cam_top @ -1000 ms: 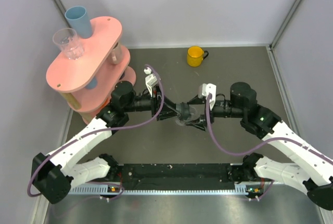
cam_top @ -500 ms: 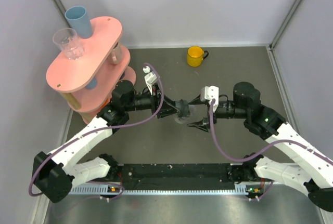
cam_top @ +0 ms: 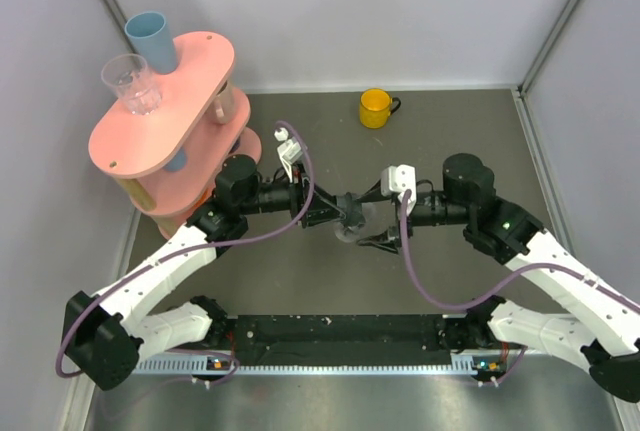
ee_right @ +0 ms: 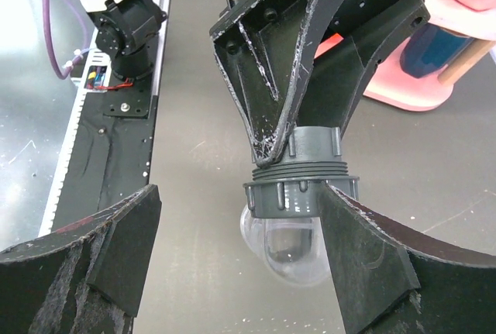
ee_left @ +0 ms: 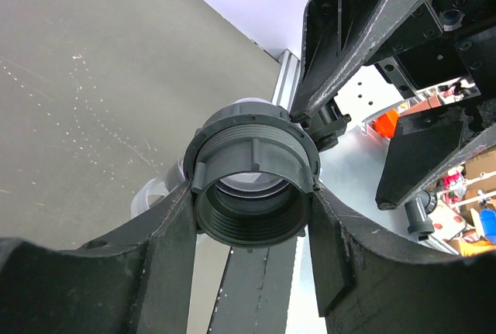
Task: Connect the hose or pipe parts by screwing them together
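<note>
The hose or pipe parts are joined in one piece: a grey threaded collar (ee_left: pixel 252 187) with a ribbed dark nut (ee_right: pixel 298 194) and a clear domed end (ee_right: pixel 291 253). It hangs above the table's middle (cam_top: pixel 352 219). My left gripper (ee_left: pixel 252 222) is shut on the collar, one finger on each side, and its fingers (ee_right: pixel 294 78) come in from above in the right wrist view. My right gripper (ee_right: pixel 236 202) stands open around the nut. Its right finger (ee_right: pixel 364 249) lies against the nut's side and its left finger is well apart.
A yellow mug (cam_top: pixel 375 108) stands at the back of the table. At the back left is a pink tiered stand (cam_top: pixel 160 121) carrying a blue cup (cam_top: pixel 150 39) and a clear glass (cam_top: pixel 132 83). A black rail (cam_top: pixel 340 336) runs along the near edge.
My right gripper drew back a little to the right, then came part of the way back toward the fitting. The left gripper kept its hold and barely moved.
</note>
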Robot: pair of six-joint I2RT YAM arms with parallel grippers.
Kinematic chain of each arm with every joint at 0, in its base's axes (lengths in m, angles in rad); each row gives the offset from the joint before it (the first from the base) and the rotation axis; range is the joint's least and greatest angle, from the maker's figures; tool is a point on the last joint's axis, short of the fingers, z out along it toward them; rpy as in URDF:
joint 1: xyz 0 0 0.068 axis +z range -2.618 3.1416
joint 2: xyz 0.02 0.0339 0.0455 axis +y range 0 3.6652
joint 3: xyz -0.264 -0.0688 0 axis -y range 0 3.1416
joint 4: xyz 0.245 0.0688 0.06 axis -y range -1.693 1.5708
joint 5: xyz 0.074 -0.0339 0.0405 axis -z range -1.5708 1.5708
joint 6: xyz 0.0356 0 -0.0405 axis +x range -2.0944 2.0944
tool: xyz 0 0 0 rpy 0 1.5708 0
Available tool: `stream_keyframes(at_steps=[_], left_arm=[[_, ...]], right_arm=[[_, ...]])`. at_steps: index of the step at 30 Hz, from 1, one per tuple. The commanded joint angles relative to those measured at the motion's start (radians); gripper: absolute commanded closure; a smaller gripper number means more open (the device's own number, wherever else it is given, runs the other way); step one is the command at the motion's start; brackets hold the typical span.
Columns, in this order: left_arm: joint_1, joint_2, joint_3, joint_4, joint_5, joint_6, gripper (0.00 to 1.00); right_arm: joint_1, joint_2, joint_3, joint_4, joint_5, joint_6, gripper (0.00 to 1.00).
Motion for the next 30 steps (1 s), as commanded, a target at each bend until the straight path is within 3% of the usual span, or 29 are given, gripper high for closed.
stream_keyframes(at_steps=[1, 30], left_arm=[[0.003, -0.013, 0.006, 0.090, 0.030, -0.031, 1.00], [0.003, -0.051, -0.040, 0.165, 0.060, -0.007, 1.00]], right_arm=[[0.010, 0.045, 0.048, 0.030, -0.043, -0.011, 0.19], [0.076, 0.212, 0.025, 0.038, -0.026, 0.027, 0.20]])
